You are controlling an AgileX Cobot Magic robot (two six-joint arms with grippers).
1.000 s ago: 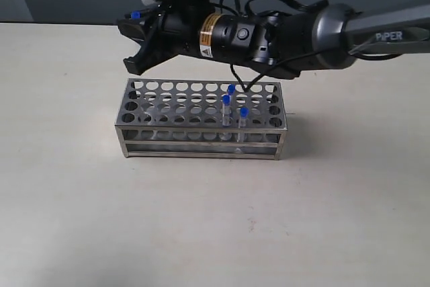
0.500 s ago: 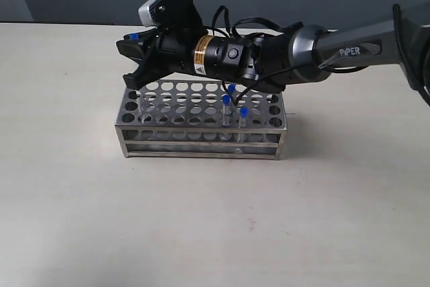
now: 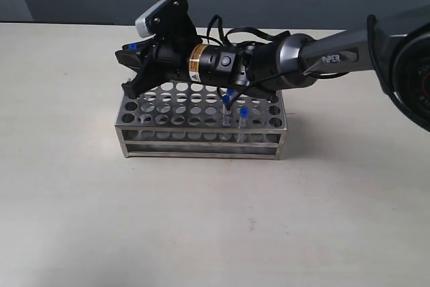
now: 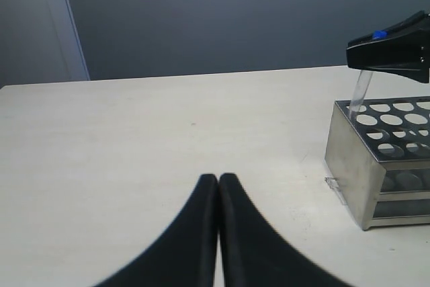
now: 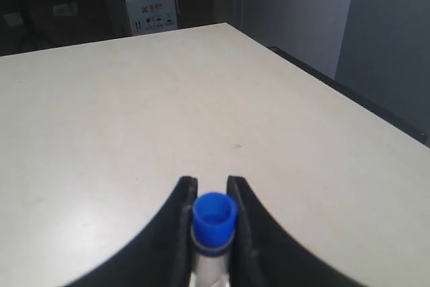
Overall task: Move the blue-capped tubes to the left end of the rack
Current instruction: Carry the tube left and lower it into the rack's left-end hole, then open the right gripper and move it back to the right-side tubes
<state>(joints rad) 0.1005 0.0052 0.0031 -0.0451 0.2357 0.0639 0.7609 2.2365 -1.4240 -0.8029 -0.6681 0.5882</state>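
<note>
The steel rack (image 3: 201, 140) stands mid-table. My right gripper (image 3: 129, 56) reaches across to its left end, shut on a blue-capped tube (image 3: 134, 46) just below the cap. The right wrist view shows that blue cap (image 5: 215, 216) pinched in the right gripper (image 5: 212, 186). From the left wrist view, the held tube (image 4: 360, 91) slants down to a corner hole of the rack (image 4: 349, 159). Three other blue-capped tubes (image 3: 230, 91) (image 3: 226, 101) (image 3: 244, 111) stand near the rack's right end. My left gripper (image 4: 219, 178) is shut and empty, low over the table, apart from the rack.
The right arm (image 3: 282, 65) and its cables stretch over the rack's back rows. Bare beige table (image 3: 201, 220) lies in front of the rack. A white box (image 5: 149, 3) sits beyond the table's far edge.
The right gripper has come down and slightly left with the tube, from above the rack to just over its left-end holes. The other three tubes have not moved.
</note>
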